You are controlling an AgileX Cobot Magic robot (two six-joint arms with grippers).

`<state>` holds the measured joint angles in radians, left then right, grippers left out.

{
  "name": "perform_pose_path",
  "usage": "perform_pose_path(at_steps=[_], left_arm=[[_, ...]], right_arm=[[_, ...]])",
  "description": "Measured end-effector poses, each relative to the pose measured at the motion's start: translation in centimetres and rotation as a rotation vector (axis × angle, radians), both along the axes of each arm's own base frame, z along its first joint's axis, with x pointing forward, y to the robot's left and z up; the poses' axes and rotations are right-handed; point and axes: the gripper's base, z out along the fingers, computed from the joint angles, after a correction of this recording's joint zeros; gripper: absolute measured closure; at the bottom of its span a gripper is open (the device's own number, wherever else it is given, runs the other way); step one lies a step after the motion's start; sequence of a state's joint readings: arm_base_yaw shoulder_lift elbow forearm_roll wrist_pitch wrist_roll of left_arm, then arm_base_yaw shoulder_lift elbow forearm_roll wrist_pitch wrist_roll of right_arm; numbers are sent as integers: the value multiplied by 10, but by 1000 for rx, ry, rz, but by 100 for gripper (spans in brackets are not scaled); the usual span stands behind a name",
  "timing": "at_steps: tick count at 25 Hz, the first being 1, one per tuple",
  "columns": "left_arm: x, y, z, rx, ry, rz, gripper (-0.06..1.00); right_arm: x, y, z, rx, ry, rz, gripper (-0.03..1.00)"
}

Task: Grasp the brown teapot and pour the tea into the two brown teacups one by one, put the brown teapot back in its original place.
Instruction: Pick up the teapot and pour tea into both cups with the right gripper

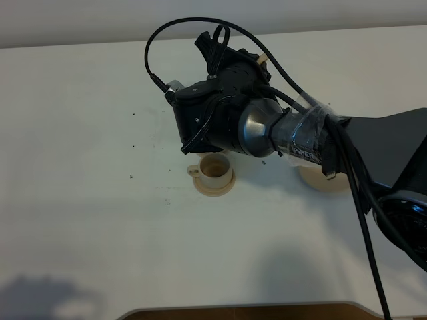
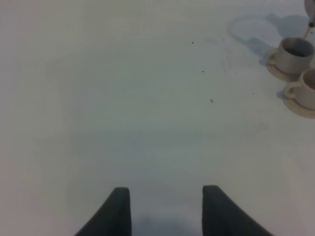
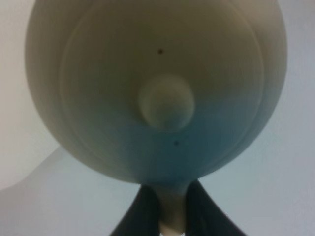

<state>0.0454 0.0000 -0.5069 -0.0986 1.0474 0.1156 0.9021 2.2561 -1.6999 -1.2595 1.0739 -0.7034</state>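
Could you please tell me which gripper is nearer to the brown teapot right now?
Right. The right gripper is shut on the brown teapot, at its handle; the left gripper hangs open over the table, well apart from it.

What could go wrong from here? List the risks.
The right gripper pinches the teapot only by its handle, so the pot could swing or slip. Its lid might slide off when tipped. One cup sits close beside the other cup, both small, so tea may miss or splash.
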Motion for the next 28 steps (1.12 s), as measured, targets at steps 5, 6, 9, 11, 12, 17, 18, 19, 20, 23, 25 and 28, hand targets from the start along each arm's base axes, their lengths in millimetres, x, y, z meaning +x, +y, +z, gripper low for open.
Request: perform_pose_path(at_steps=[5, 6, 9, 11, 12, 17, 18, 19, 20, 23, 25, 28], left_arm=[[0, 0, 0, 0, 0, 0, 58], [0, 0, 0, 0, 1, 0, 58], [0, 0, 0, 0, 1, 0, 58], [0, 0, 0, 0, 1, 0, 58], [0, 0, 0, 0, 0, 0, 58], [0, 0, 0, 0, 0, 0, 58], [0, 0, 0, 0, 1, 0, 58], [0, 0, 0, 0, 0, 0, 58], [0, 0, 0, 0, 0, 0, 58], [0, 0, 0, 0, 0, 0, 58], [0, 0, 0, 0, 0, 0, 58], [0, 0, 0, 0, 1, 0, 58]], right_arm=[[0, 1, 0, -22, 5, 24, 87], [0, 1, 0, -25, 6, 26, 87], [1, 2, 0, -29, 3, 36, 87], [1, 2, 1, -31, -1, 43, 87], [1, 2, 1, -33, -4, 46, 87], [1, 3, 1, -34, -5, 51, 87], [1, 3, 1, -34, -5, 51, 87], [1, 3, 1, -34, -5, 51, 87], [1, 3, 1, -33, -4, 50, 87], [0, 2, -1, -8, 17, 32, 87], [-1, 2, -3, 20, 36, 12, 87], [-3, 1, -6, 61, 54, -16, 87]])
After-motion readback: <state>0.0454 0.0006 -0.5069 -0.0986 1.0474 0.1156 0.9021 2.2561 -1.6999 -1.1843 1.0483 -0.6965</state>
